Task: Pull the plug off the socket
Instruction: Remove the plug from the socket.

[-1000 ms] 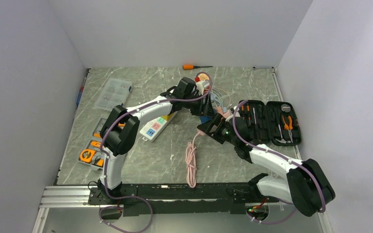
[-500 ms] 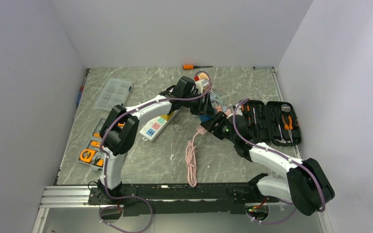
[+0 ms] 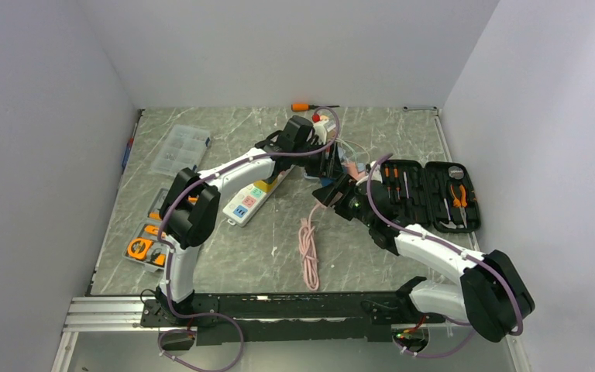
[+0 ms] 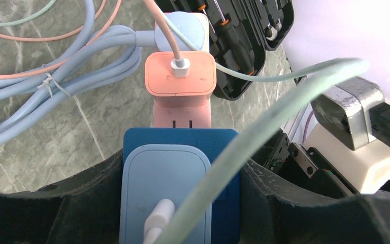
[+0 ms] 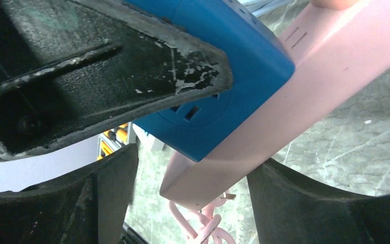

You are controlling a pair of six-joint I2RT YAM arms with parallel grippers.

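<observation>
**Blue socket cube** point(image 4: 180, 145): just past the middle of the grey marbled tabletop point(image 3: 225, 256), between the two grippers.

**Left gripper** point(image 4: 180, 170): jaws closed on the cube, one black finger against each side.

**Pink plug** point(image 4: 180, 76): seated in the pink power strip beyond the cube at 12 o'clock in the left wrist view. A white connector point(image 4: 179, 67) sits in its outer end.

**Right gripper** point(image 5: 193, 178): jaws apart and straddling the end of the pink power strip. In the right wrist view a strip of tabletop shows between the power strip and the finger at 7 o'clock. The finger at 5 o'clock meets the power strip's edge. No firm clamp is visible.

**Light-blue plug** point(image 4: 162, 193): seated in the cube's camera-facing side and carrying a white lead.

**Pale green cable** point(image 4: 264, 127): runs slantwise across the cube toward 2 o'clock.

**Light-blue cord bundle** point(image 4: 56, 76): tied and lying on the tabletop at 10 o'clock of the cube.

**Tool case** point(image 3: 426, 194): open, at 3 o'clock of the grippers in the top view.

**White power strip** point(image 3: 249, 198): at 9 o'clock of the grippers.

**Pink cord** point(image 3: 307, 248): bunched at 6 o'clock.

**Orange screwdriver** point(image 3: 302, 106): at 12 o'clock by the far edge.

**Clear organiser box** point(image 3: 180, 149): at 10 o'clock.
</observation>
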